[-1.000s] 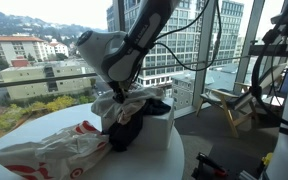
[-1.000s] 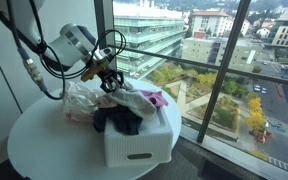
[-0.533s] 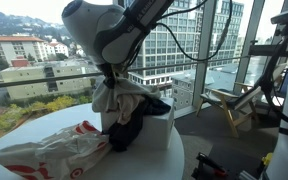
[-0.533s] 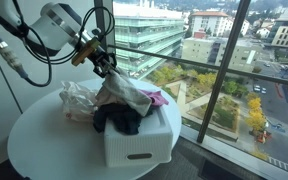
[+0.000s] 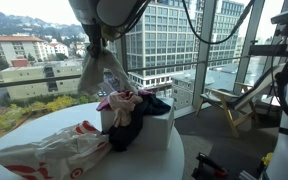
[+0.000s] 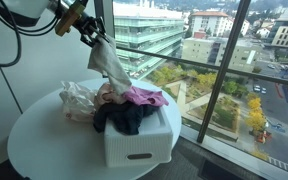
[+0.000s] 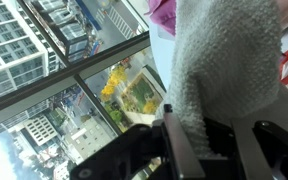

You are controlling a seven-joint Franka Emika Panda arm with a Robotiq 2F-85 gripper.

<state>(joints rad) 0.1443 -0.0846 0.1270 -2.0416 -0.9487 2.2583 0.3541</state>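
Gripping item: pale cloth (image 6: 110, 64), woven, clamped at its top end between the jaws of the gripper (image 6: 87, 33), upper left of the frame in an exterior view. The wrist view shows the same cloth (image 7: 219, 70) filling the right half, pinched between the dark fingers (image 7: 174, 140) at the bottom edge.

Position: the cloth hangs slack from the gripper (image 5: 91, 36) down toward the heap below. Its lower end touches the heap.

Surface and room: round white table (image 6: 39, 150), centre to lower left. Floor-to-ceiling window (image 6: 224, 60) behind it, with buildings (image 5: 19, 48) outside.

Containers:
- white basket (image 6: 134, 146), centre of the frame, on the table, upside down, its upturned base heaped with a dark garment (image 6: 118, 120) and a pink garment (image 6: 146, 97).
- crumpled plastic bag (image 5: 44, 155) with red print, lower left, touching the basket.

Change since the earlier frames: the gripper has risen from the heap to the top of the frame, drawing the cloth up and uncovering the pink garment.
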